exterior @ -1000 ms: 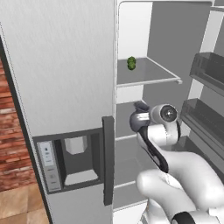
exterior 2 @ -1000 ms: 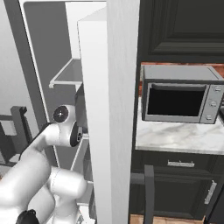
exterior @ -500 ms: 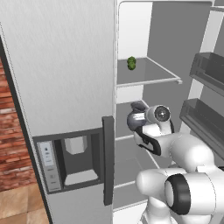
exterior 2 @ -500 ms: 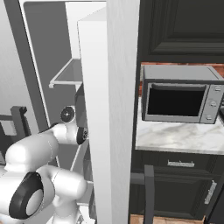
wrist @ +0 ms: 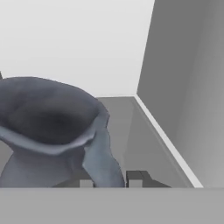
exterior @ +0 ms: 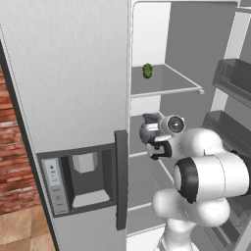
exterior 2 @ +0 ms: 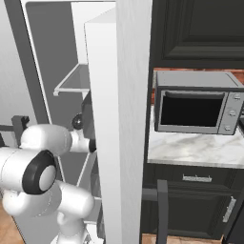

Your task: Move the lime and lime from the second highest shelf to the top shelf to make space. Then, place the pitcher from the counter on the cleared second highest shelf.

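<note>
Inside the open fridge, the gripper [wrist: 111, 178] is clenching the handle of the pitcher [exterior: 148, 131], keeping it upright over the second highest shelf [wrist: 131, 131], nearer the right wall. Two limes are sitting on the top shelf [exterior: 169, 88] above, toward its far left

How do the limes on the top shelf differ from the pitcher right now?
The limes are small, round and dark green; the pitcher is larger, blue-grey, with a flared rim and a handle. The limes rest free on the top shelf; the pitcher is gripped by its handle in the shut hand, one level lower. The limes sit toward the shelf's back; the pitcher is nearer the front. All are inside the open fridge.
</note>
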You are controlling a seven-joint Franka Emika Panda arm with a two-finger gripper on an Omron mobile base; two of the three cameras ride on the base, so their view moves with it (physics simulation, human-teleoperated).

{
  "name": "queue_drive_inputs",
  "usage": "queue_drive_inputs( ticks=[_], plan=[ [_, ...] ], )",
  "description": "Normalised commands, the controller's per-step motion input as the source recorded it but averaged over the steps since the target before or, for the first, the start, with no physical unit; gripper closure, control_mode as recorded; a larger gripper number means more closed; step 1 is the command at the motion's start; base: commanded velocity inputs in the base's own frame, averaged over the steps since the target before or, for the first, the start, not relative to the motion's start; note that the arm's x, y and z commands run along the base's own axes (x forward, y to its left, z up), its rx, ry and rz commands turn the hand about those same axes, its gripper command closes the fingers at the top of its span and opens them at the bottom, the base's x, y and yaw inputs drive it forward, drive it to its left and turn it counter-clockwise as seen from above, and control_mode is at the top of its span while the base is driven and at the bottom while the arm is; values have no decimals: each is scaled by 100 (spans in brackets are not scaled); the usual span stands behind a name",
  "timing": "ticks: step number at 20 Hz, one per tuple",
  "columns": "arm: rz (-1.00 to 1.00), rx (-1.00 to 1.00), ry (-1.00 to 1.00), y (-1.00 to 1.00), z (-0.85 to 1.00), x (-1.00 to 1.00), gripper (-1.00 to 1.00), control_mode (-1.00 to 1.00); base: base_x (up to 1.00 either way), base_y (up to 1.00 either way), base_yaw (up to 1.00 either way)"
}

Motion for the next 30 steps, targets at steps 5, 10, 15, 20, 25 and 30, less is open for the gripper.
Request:
queue_drive_inputs(
  ticks=[5,10,15,20,25,30],
  plan=[
    [0,0,0,0,-9,44,100,-100,0,0,0],
    [0,0,0,0,-6,23,-100,-100,0,0,0],
    [0,0,-1,0,0,-13,-100,-100,0,0,0],
    [0,0,-3,0,0,-41,-100,-100,0,0,0],
    [0,0,-1,0,4,-41,-100,-100,0,0,0],
    [0,0,-4,0,10,-13,-100,-100,0,0,0]
  ],
)
